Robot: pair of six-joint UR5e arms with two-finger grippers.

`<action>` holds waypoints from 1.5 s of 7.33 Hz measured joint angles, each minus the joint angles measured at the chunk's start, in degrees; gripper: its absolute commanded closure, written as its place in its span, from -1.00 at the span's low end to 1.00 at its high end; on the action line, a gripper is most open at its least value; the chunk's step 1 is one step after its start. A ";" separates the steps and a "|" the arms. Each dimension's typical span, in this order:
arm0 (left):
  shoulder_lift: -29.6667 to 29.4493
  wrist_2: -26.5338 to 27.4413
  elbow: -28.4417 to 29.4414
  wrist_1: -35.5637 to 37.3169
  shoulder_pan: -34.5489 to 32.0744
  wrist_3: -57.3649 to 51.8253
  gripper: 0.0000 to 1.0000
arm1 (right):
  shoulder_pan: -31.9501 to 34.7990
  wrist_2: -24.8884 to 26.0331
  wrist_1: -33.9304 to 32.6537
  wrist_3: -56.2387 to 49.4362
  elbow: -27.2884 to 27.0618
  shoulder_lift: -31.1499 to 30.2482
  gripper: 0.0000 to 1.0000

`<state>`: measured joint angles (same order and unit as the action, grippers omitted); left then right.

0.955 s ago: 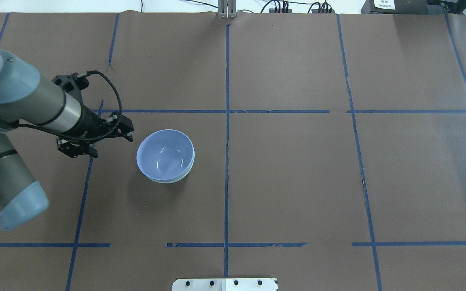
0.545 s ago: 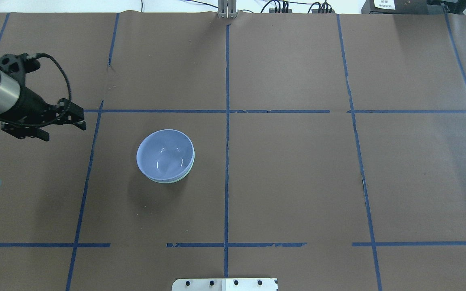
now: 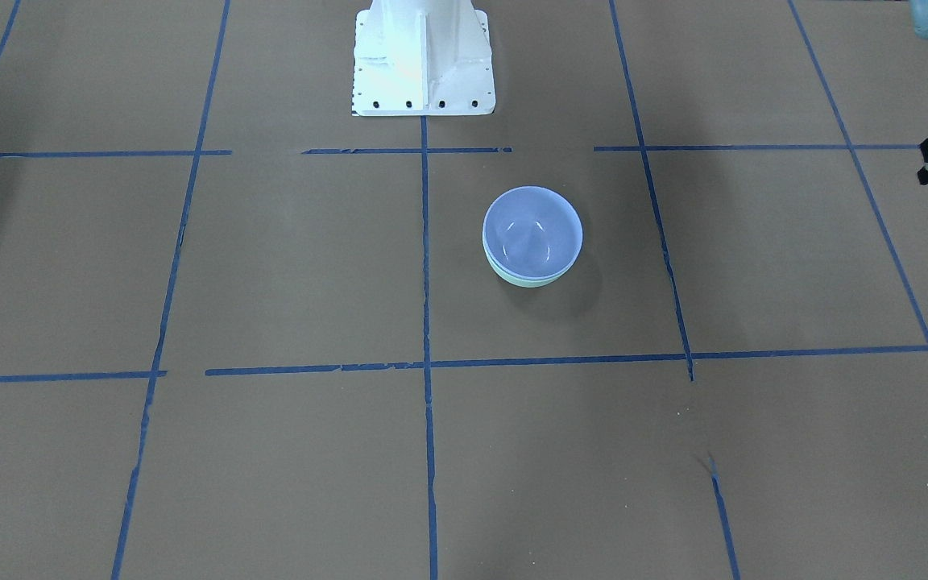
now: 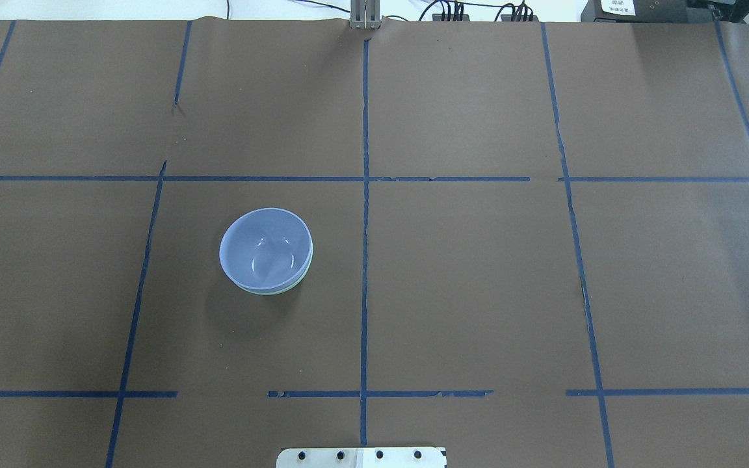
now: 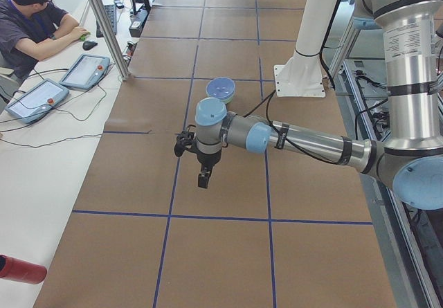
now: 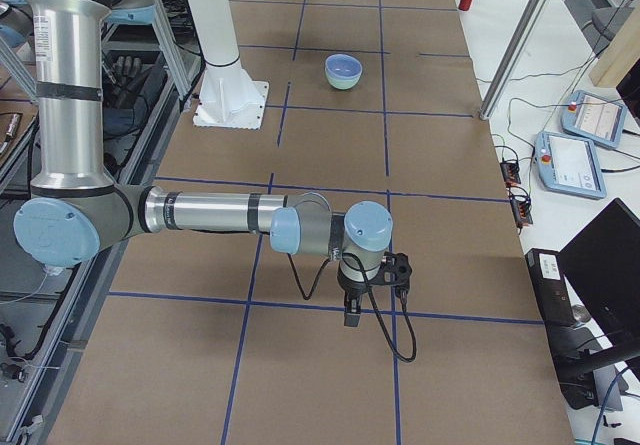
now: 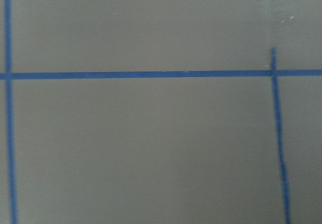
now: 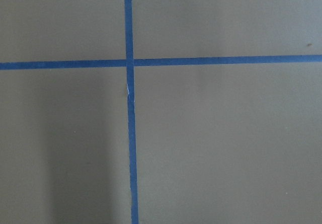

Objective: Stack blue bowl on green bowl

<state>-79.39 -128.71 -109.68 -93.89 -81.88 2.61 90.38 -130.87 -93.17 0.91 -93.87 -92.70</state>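
blue bowl [image 3: 532, 234] nested in green bowl [image 3: 528, 282]. L gripper [image 5: 202, 180] & R gripper [image 6: 352, 317] both well apart from green bowl; spread or pinched: can't tell.

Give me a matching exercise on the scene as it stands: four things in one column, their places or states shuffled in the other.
Things:
1. blue bowl
2. green bowl
3. left gripper
4. right gripper

Places or states:
A. underneath, only a sliver of rim showing
B. pointing down over brown paper toward the table's end on the robot's right
C. nested on top, open side up
D. pointing down over brown paper on the robot's left, apart from both bowls

Pairs: 1-C, 2-A, 3-D, 4-B
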 measured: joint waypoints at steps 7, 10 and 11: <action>1.88 -4.71 4.59 5.98 -11.42 -12.80 -1.00 | 0.00 0.00 0.00 0.04 0.00 -0.02 -1.00; 1.98 -4.62 4.61 4.82 -11.52 -12.91 -1.00 | 0.01 0.00 0.00 0.01 0.00 -0.02 -1.00; 2.05 -4.62 4.61 4.23 -11.54 -12.95 -1.00 | 0.00 0.00 0.00 0.01 0.00 -0.02 -1.00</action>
<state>-77.34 -133.33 -105.07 -89.66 -93.41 -10.34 90.38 -130.87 -93.17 0.92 -93.87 -92.72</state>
